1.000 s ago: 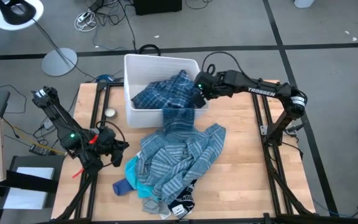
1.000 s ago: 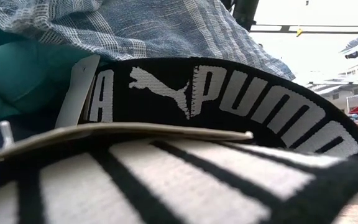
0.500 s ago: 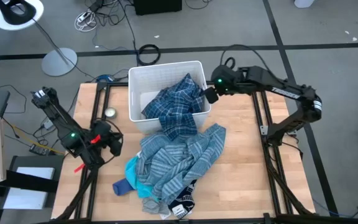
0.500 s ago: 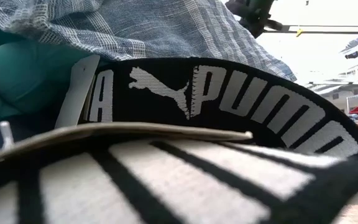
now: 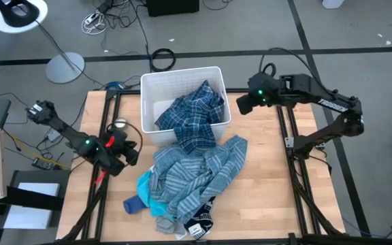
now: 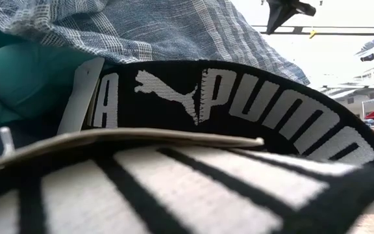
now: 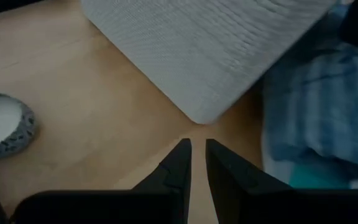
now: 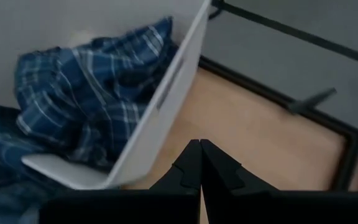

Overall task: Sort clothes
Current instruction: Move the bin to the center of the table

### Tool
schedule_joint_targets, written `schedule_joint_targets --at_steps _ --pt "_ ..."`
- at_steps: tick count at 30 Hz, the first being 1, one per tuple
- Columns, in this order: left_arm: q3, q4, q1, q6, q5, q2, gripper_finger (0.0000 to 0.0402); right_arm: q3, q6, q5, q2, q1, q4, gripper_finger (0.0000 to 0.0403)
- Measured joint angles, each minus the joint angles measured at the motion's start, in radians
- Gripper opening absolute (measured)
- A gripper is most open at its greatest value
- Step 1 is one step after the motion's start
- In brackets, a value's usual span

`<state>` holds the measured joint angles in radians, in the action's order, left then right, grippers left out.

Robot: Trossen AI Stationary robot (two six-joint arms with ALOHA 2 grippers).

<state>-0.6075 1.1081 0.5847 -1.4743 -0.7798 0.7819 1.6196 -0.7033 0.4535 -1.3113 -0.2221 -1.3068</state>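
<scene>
Looking down on the table, you see the navy plaid shirt (image 5: 190, 116) lying half inside the white bin (image 5: 150, 87), a rigid rectangular plastic tub with rounded corners, with its soft checked cloth spilling over the near wall onto the blue-grey striped shirt. Below it the blue-grey striped shirt (image 5: 199, 170) lies crumpled in loose folds, touching the plaid cloth. At its left edge note the turquoise top (image 5: 150, 194) and the blue sock (image 5: 133, 204); a dark piece with white knit lettering (image 6: 239, 104) lies at the pile's near edge.

The right gripper (image 8: 200, 163) hangs beside the bin's right wall, fingers pressed together and holding nothing. The left gripper (image 7: 195, 163) sits low over bare wood just off the bin's near-left corner, fingers a narrow slit apart and empty. A small round grey candle holder (image 7: 2, 124) stands near it. Bare planks lie open right of the pile.
</scene>
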Motion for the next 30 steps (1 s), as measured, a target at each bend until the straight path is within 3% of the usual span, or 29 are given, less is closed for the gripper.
schedule_joint_targets --at_steps 7,12,19,27,30 --pt "0.058 -0.184 -0.198 0.314 0.060 -0.064 0.0053 0.000 -0.136 0.009 0.023 0.091 -0.083 0.0000" --pt "0.119 -0.424 -0.399 0.561 0.177 -0.062 0.0053 0.000 -0.227 0.029 0.035 0.169 -0.080 0.0000" --pt "0.137 -0.578 -0.674 0.822 0.367 -0.054 0.0053 0.000 -0.349 0.050 0.037 0.289 -0.078 0.0000" --pt "0.135 -0.874 -0.920 0.988 0.619 0.121 0.0053 0.000 -0.403 0.103 0.037 0.401 0.031 0.0000" --pt "0.111 -0.936 -0.978 0.999 0.653 0.218 0.0053 0.000 -0.367 0.111 0.026 0.413 0.113 0.0000"
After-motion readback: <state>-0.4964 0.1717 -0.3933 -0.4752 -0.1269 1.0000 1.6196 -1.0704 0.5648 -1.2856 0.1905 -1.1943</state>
